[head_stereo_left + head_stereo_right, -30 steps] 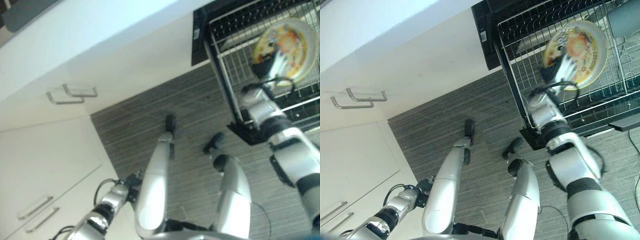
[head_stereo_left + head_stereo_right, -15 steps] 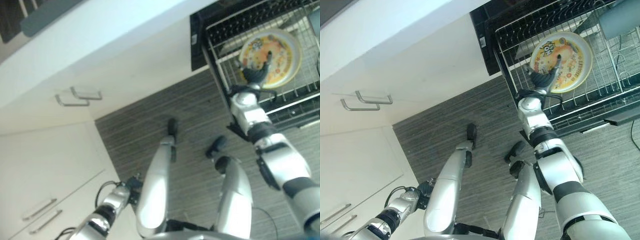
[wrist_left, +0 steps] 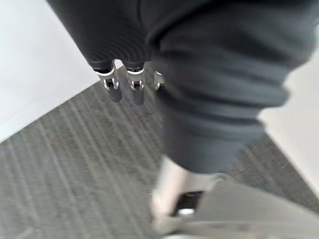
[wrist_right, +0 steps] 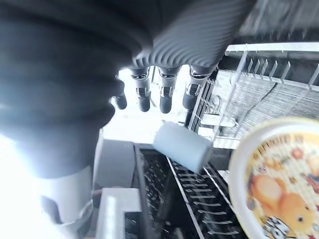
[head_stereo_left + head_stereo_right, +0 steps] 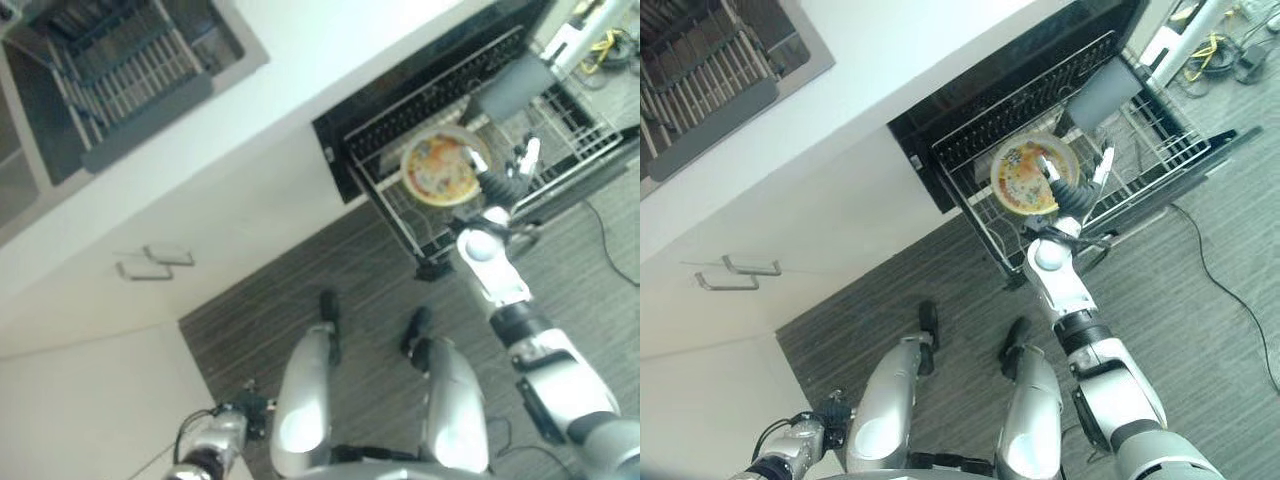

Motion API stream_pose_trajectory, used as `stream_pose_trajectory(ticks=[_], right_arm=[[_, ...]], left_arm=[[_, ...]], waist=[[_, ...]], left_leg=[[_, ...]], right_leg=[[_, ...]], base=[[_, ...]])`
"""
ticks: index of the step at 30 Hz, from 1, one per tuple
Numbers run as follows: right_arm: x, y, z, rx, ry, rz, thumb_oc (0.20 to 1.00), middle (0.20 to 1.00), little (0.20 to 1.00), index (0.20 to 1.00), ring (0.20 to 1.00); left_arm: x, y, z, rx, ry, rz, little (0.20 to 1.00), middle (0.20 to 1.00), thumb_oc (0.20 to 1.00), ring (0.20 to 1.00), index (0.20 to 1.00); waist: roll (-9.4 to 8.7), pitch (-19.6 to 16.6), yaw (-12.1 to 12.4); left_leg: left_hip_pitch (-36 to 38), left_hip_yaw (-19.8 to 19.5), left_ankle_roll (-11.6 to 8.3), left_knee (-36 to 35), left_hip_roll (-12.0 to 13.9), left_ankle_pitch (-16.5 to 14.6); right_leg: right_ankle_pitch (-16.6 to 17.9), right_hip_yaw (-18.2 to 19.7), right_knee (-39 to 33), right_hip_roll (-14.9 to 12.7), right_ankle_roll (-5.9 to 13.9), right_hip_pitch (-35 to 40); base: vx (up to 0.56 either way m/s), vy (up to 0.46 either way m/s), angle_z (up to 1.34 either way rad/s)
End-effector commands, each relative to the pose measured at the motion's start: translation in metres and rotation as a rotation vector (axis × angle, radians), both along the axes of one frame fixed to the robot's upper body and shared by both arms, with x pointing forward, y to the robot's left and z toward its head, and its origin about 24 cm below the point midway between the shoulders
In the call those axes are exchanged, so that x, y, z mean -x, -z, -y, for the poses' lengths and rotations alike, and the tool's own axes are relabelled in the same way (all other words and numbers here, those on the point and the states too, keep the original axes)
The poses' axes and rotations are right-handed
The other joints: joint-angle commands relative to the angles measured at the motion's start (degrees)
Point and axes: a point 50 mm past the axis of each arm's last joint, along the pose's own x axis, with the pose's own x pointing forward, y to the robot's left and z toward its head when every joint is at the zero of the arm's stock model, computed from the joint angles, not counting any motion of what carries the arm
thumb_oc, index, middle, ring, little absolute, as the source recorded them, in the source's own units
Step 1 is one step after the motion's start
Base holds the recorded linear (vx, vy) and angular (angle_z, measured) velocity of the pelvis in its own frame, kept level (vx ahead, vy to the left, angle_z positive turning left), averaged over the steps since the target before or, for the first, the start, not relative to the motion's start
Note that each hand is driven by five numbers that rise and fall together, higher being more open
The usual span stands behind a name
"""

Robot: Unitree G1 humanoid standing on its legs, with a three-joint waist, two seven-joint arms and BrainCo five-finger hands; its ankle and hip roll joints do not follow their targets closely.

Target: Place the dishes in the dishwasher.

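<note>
A round plate (image 5: 1023, 176) with a yellow and orange cartoon print lies face up on the wires of the pulled-out dishwasher rack (image 5: 1160, 160). My right hand (image 5: 1076, 192) is just in front of the plate's near edge, open, with its fingers spread and nothing held. In the right wrist view the straight fingers (image 4: 166, 97) hang apart from the plate (image 4: 279, 184). My left hand (image 5: 215, 440) hangs low by the cabinet front, relaxed and empty over the floor (image 3: 60, 174).
A grey cup (image 5: 1105, 90) lies in the rack behind the plate. The open dishwasher (image 5: 345, 150) sits under a white counter with a sink (image 5: 130, 60) holding a drying rack. Cabinet handles (image 5: 155, 262) are at the left. Striped grey floor lies below.
The camera has swung, so the whole view has shifted. My right hand, which held the plate over the rack, has opened and drawn back; the plate now lies in the rack.
</note>
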Motion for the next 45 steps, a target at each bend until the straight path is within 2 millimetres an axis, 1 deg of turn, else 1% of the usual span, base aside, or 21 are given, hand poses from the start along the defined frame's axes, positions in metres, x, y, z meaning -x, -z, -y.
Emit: stream_pose_trajectory(ticks=[1, 4, 5, 7, 9, 11, 13, 14, 15, 17, 19, 22, 24, 25, 26, 27, 29, 33, 38, 40, 45], right_arm=[[-0.001, -0.032, -0.006, 0.021, -0.143, 0.148, 1.000, 1.000, 1.000, 1.000, 1.000], [0.013, -0.023, -0.005, 0.035, -0.294, 0.145, 1.000, 1.000, 1.000, 1.000, 1.000], [0.022, -0.019, 0.007, 0.030, -0.318, 0.141, 1.000, 1.000, 1.000, 1.000, 1.000], [0.038, -0.023, 0.022, 0.051, -0.391, 0.191, 1.000, 1.000, 1.000, 1.000, 1.000], [0.052, -0.026, 0.037, 0.086, -0.392, 0.218, 1.000, 1.000, 1.000, 1.000, 1.000], [0.069, -0.026, 0.064, 0.105, -0.303, 0.245, 1.000, 1.000, 1.000, 1.000, 1.000], [0.080, -0.022, 0.082, 0.093, -0.208, 0.253, 1.000, 1.000, 1.000, 1.000, 1.000], [0.088, -0.011, 0.099, 0.028, -0.125, 0.239, 1.000, 1.000, 1.000, 1.000, 1.000], [0.092, -0.005, 0.106, -0.007, -0.092, 0.238, 1.000, 1.000, 1.000, 1.000, 1.000], [0.102, 0.020, 0.125, -0.129, 0.010, 0.214, 1.000, 1.000, 1.000, 1.000, 1.000], [0.106, 0.044, 0.139, -0.290, 0.070, 0.176, 1.000, 1.000, 1.000, 1.000, 1.000], [0.110, 0.075, 0.153, -0.393, 0.172, 0.090, 1.000, 1.000, 1.000, 1.000, 1.000], [0.109, 0.095, 0.157, -0.472, 0.185, 0.030, 1.000, 1.000, 1.000, 1.000, 1.000], [0.108, 0.098, 0.156, -0.481, 0.183, 0.020, 1.000, 1.000, 1.000, 1.000, 1.000], [0.105, 0.109, 0.152, -0.513, 0.151, -0.018, 1.000, 1.000, 1.000, 1.000, 1.000], [0.101, 0.114, 0.148, -0.549, 0.123, -0.029, 1.000, 1.000, 1.000, 1.000, 1.000], [0.090, 0.124, 0.141, -0.720, 0.044, 0.009, 1.000, 1.000, 1.000, 1.000, 1.000], [0.073, 0.132, 0.126, -0.768, -0.037, -0.052, 1.000, 1.000, 1.000, 1.000, 1.000], [0.043, 0.119, 0.112, -0.705, -0.136, -0.119, 1.000, 1.000, 1.000, 1.000, 1.000], [0.029, 0.105, 0.110, -0.622, -0.172, -0.143, 1.000, 1.000, 1.000, 1.000, 1.000], [0.006, 0.078, 0.110, -0.528, -0.224, -0.151, 1.000, 1.000, 1.000, 1.000, 1.000]], left_arm=[[-0.008, 0.002, 0.037, 0.123, 0.034, 0.053, 1.000, 1.000, 1.000, 1.000, 1.000], [0.013, 0.009, 0.029, 0.123, 0.035, -0.011, 1.000, 1.000, 1.000, 1.000, 1.000], [0.026, 0.013, 0.026, 0.124, 0.023, -0.046, 1.000, 1.000, 1.000, 1.000, 1.000], [0.043, 0.017, 0.019, 0.128, 0.000, -0.095, 1.000, 1.000, 1.000, 1.000, 1.000], [0.056, 0.020, 0.017, 0.131, -0.009, -0.136, 1.000, 1.000, 1.000, 1.000, 1.000], [0.072, 0.024, 0.016, 0.134, -0.019, -0.178, 1.000, 1.000, 1.000, 1.000, 1.000], [0.079, 0.025, 0.016, 0.131, -0.024, -0.199, 1.000, 1.000, 1.000, 1.000, 1.000], [0.083, 0.026, 0.015, 0.131, -0.036, -0.210, 1.000, 1.000, 1.000, 1.000, 1.000], [0.083, 0.026, 0.015, 0.131, -0.040, -0.212, 1.000, 1.000, 1.000, 1.000, 1.000], [0.083, 0.026, 0.013, 0.137, -0.045, -0.216, 1.000, 1.000, 1.000, 1.000, 1.000], [0.081, 0.026, 0.012, 0.143, -0.041, -0.227, 1.000, 1.000, 1.000, 1.000, 1.000], [0.077, 0.026, 0.012, 0.164, -0.046, -0.239, 1.000, 1.000, 1.000, 1.000, 1.000], [0.071, 0.026, 0.014, 0.170, -0.028, -0.240, 1.000, 1.000, 1.000, 1.000, 1.000], [0.070, 0.025, 0.014, 0.164, -0.015, -0.237, 1.000, 1.000, 1.000, 1.000, 1.000], [0.067, 0.025, 0.015, 0.146, 0.040, -0.230, 1.000, 1.000, 1.000, 1.000, 1.000], [0.064, 0.024, 0.016, 0.144, 0.065, -0.223, 1.000, 1.000, 1.000, 1.000, 1.000], [0.058, 0.023, 0.020, 0.162, 0.082, -0.213, 1.000, 1.000, 1.000, 1.000, 1.000], [0.056, 0.024, 0.029, 0.207, 0.094, -0.207, 1.000, 1.000, 1.000, 1.000, 1.000], [0.052, 0.024, 0.039, 0.251, 0.128, -0.188, 1.000, 1.000, 1.000, 1.000, 1.000], [0.049, 0.023, 0.043, 0.267, 0.151, -0.185, 1.000, 1.000, 1.000, 1.000, 1.000], [0.044, 0.022, 0.046, 0.281, 0.182, -0.178, 1.000, 1.000, 1.000, 1.000, 1.000]], waist=[[-0.69, -1.0, -0.5], [-1.87, -3.9, -1.8], [-2.36, -5.4, -2.6], [-2.87, -7.3, -3.7], [-3.17, -8.7, -4.4], [-3.55, -10.3, -5.6], [-3.83, -11.0, -6.4], [-3.99, -11.3, -7.1], [-4.04, -11.3, -7.3], [-3.89, -11.0, -7.8], [-3.51, -10.8, -7.8], [-2.60, -10.3, -7.4], [-1.68, -9.6, -6.8], [-1.49, -9.5, -6.7], [-0.88, -9.2, -6.2], [-0.46, -8.9, -5.8], [0.55, -8.1, -4.8], [2.33, -7.5, -3.0], [4.16, -6.6, -0.6], [4.72, -6.1, 0.3], [4.90, -4.8, 1.9]], left_leg=[[6.3, 5.7, 0.91, -3.2, -0.8, -5.3], [9.4, 5.9, 0.77, -4.9, -0.9, -5.5], [10.6, 6.2, 0.71, -5.5, -0.7, -5.7], [12.4, 6.9, 0.69, -6.7, -0.7, -6.0], [14.0, 7.3, 0.74, -7.8, -0.7, -6.1], [15.3, 7.9, 0.81, -8.7, -0.7, -6.2], [15.6, 8.4, 0.78, -8.9, -0.6, -6.4], [15.5, 8.6, 0.88, -8.6, -0.6, -6.8], [15.4, 8.7, 0.93, -8.4, -0.6, -7.0], [15.3, 9.0, 1.01, -8.1, -0.5, -7.2], [15.4, 9.0, 1.04, -8.2, -0.5, -7.2], [14.7, 8.5, 0.79, -8.1, -0.6, -6.9], [14.3, 7.8, 0.65, -8.1, -0.6, -6.7], [14.2, 7.6, 0.63, -8.1, -0.7, -6.6], [13.9, 7.0, 0.64, -8.4, -1.0, -6.2], [13.4, 6.5, 0.71, -8.5, -1.3, -6.0], [11.6, 5.3, 0.66, -7.8, -1.9, -5.5], [9.8, 3.5, 0.84, -7.3, -3.1, -4.8], [7.4, 1.7, 0.81, -6.6, -4.4, -3.8], [6.0, 1.3, 0.68, -6.2, -4.7, -3.3], [3.8, 0.5, 0.88, -5.0, -5.1, -3.1]], right_leg=[[-8.7, 2.8, 2.1, 1.2, 1.06, 5.4], [-8.5, 3.2, -1.6, 2.3, 0.92, 9.4], [-8.4, 3.4, -3.0, 2.6, 0.93, 10.9], [-8.3, 3.3, -4.9, 2.8, 1.21, 12.8], [-8.1, 3.3, -6.4, 3.2, 1.52, 14.3], [-7.8, 3.5, -7.6, 3.5, 1.93, 15.4], [-7.8, 3.6, -7.9, 3.6, 2.13, 15.6], [-7.9, 3.7, -7.8, 3.7, 2.20, 15.5], [-8.0, 3.8, -7.7, 3.7, 2.17, 15.5], [-8.3, 3.6, -7.3, 3.6, 2.10, 15.3], [-8.4, 3.4, -7.3, 3.4, 2.08, 15.3], [-8.6, 2.9, -6.7, 2.8, 1.91, 14.7], [-8.9, 2.8, -5.6, 2.3, 1.72, 14.0], [-9.0, 2.8, -5.4, 2.2, 1.69, 13.9], [-9.1, 2.7, -4.9, 1.8, 1.72, 13.6], [-9.3, 2.7, -4.3, 1.5, 1.69, 13.1], [-9.9, 2.7, -2.0, 0.7, 1.45, 11.2], [-10.9, 2.5, 1.2, -0.3, 1.05, 9.3], [-11.5, 2.0, 4.2, -1.7, 0.91, 7.0], [-11.6, 1.8, 5.3, -2.1, 0.87, 5.8], [-11.8, 1.7, 7.2, -2.6, 0.65, 3.7]], base=[[0.12, -0.116, -0.35], [0.20, -0.113, -0.26], [0.17, -0.079, -0.15], [0.19, -0.081, -0.09], [0.16, -0.075, -0.14], [0.14, -0.064, -0.19], [0.07, -0.039, -0.07], [0.02, -0.030, -0.11], [0.00, -0.027, -0.15], [0.00, -0.010, -0.11], [0.02, 0.006, -0.08], [0.00, 0.024, 0.04], [0.00, 0.067, 0.08], [0.03, 0.092, 0.07], [0.04, 0.075, 0.07], [0.01, 0.099, 0.09], [-0.04, 0.110, 0.25], [0.03, 0.121, 0.30], [0.04, 0.131, 0.27], [0.01, 0.131, 0.16], [-0.01, 0.075, 0.10]])
